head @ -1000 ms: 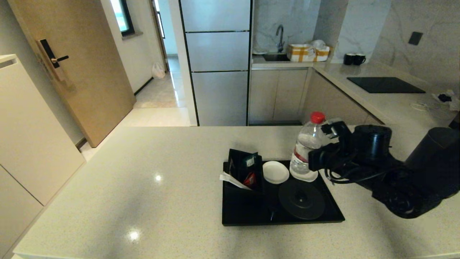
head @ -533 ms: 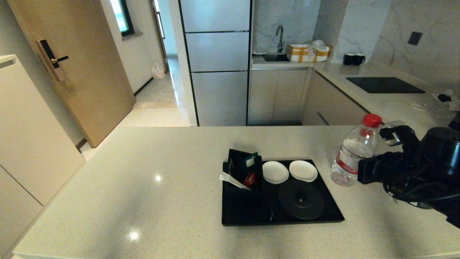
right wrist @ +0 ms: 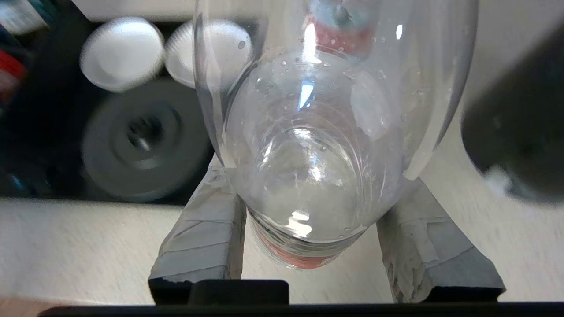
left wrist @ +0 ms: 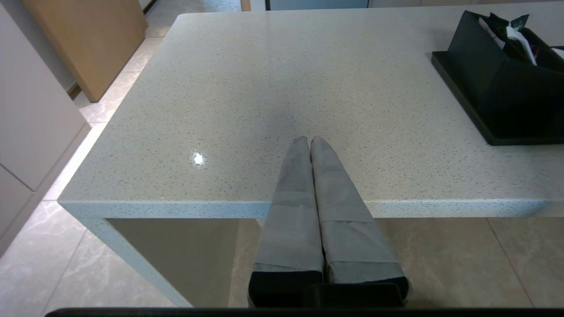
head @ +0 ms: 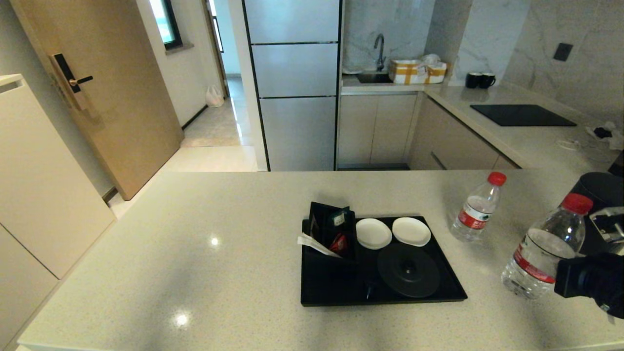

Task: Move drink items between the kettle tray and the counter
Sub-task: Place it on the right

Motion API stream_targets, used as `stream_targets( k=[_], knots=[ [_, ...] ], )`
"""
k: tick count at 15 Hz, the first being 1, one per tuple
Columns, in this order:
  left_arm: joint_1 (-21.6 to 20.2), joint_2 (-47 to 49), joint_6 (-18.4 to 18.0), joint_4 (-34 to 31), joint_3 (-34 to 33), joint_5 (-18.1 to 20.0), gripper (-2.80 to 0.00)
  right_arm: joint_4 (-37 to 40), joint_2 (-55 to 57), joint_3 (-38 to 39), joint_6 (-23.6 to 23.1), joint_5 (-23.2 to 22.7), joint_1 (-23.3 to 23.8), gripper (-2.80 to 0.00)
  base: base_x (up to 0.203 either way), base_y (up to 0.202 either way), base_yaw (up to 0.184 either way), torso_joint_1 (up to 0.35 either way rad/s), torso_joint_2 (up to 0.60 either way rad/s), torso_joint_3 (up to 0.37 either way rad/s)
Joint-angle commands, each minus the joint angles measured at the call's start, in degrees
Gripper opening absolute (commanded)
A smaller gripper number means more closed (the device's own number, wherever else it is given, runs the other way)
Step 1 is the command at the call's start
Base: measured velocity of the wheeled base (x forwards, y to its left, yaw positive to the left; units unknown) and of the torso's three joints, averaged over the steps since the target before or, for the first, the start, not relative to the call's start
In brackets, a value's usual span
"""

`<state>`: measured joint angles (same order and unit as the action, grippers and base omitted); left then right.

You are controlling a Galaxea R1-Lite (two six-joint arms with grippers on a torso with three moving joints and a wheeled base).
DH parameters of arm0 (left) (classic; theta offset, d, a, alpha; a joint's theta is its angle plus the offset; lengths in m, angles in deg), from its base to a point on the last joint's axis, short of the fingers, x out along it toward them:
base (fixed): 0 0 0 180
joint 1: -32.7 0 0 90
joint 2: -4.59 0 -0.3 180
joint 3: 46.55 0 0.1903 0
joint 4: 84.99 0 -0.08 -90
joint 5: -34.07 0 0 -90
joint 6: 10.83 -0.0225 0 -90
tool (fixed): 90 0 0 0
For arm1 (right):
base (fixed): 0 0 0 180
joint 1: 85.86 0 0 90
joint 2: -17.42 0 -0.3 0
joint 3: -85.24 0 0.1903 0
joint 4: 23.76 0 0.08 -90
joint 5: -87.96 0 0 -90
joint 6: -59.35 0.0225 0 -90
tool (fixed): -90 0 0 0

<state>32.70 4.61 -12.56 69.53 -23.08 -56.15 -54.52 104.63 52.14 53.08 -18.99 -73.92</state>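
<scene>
The black kettle tray (head: 312, 298) lies mid-counter with a round kettle base (head: 408, 270), two bare white coasters (head: 373, 233) and a sachet box (head: 331, 229). One red-capped water bottle (head: 475, 214) stands on the beige counter (head: 195, 273) right of the tray. My right gripper (right wrist: 308, 189) is shut on a second water bottle (head: 543, 253), held slightly tilted over the counter further right and nearer. Behind it, at the right edge, stands the dark kettle (head: 597, 187). My left gripper (left wrist: 309, 140) is shut and empty at the counter's front edge.
A second worktop with a black cooktop (head: 524, 115) and two black mugs (head: 480, 79) runs behind on the right. A fridge (head: 295, 83) and a sink stand beyond. The counter's left half is bare, with its left edge dropping to the floor.
My right gripper has carried its bottle off the tray's right coaster, rightward and nearer, out over the counter. The left arm has not moved.
</scene>
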Motion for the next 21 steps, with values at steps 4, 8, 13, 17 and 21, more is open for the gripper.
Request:
stream_targets(
  k=[4, 8, 13, 17, 21],
  knots=[
    [0.0, -0.02, -0.02, 0.0, -0.01, -0.04, -2.8, -0.98, 6.22, 0.94, -0.93, -1.77, 3.18, -2.8, 0.0, 0.0, 0.0, 0.0, 0.0, 0.0],
    [0.0, -0.02, -0.02, 0.0, -0.01, -0.04, -2.8, -16.69, 18.81, 4.33, -1.82, -1.95, 3.18, -2.8, 0.0, 0.0, 0.0, 0.0, 0.0, 0.0],
    [0.0, -0.02, -0.02, 0.0, -0.01, -0.04, -2.8, -33.54, 31.54, 7.38, -2.94, -2.73, 3.0, -2.8, 0.0, 0.0, 0.0, 0.0, 0.0, 0.0],
    [0.0, -0.02, -0.02, 0.0, -0.01, -0.04, -2.8, -33.54, 33.12, 5.34, -3.04, -2.65, 3.0, -2.8, 0.0, 0.0, 0.0, 0.0, 0.0, 0.0],
    [0.0, -0.02, -0.02, 0.0, -0.01, -0.04, -2.8, -33.54, 33.3, 5.39, -2.99, -2.62, 3.0, -2.8, 0.0, 0.0, 0.0, 0.0, 0.0, 0.0]
  ],
)
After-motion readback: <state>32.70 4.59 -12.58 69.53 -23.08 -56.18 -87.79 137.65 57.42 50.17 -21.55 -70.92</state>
